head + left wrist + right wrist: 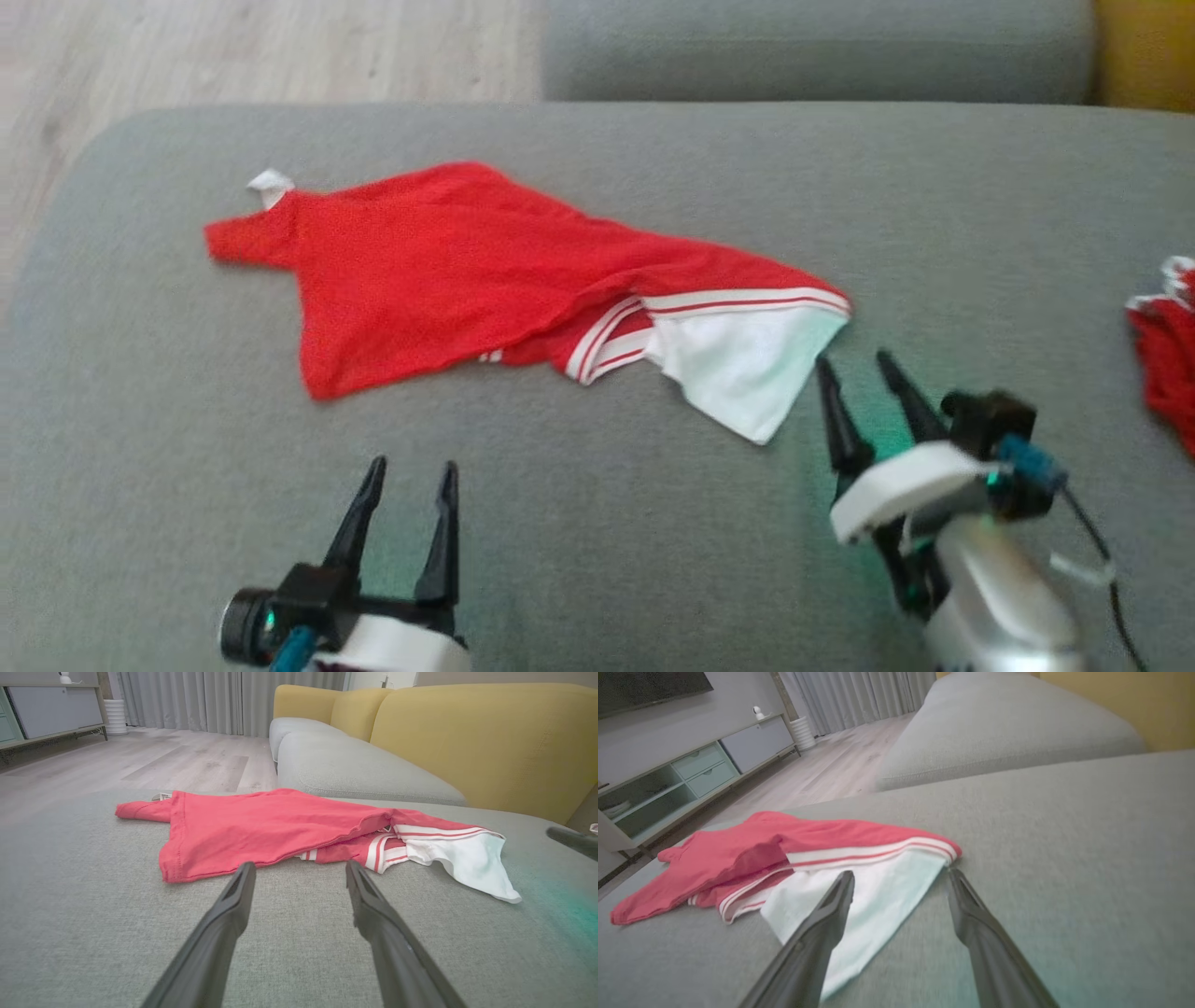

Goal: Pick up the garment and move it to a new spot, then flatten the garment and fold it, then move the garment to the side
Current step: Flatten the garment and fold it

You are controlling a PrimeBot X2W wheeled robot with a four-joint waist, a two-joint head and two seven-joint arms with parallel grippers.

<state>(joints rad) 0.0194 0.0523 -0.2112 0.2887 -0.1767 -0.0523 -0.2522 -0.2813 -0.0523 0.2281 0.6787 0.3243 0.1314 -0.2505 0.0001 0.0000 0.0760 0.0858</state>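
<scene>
The garment (448,271) is spread loosely across the grey sofa seat (597,560), its red body laid toward the left and its white panel (742,369) – edged with red-and-white stripes – turned toward the right. A small white label (269,184) is seen at its far left corner.

The left gripper (414,462) is held low over the seat with its fingers parted and nothing between them. They are pointed at the near red hem, from which they are kept apart by a strip of bare fabric.

The right gripper (851,357) is likewise spread wide and empty. Its tips are placed just beside the right edge of the white panel – in the right wrist view one finger is seen over the white cloth, the other by the striped corner. The cloth is not touched.

A second red cloth (1167,364) is seen at the seat's right edge, well apart.
</scene>
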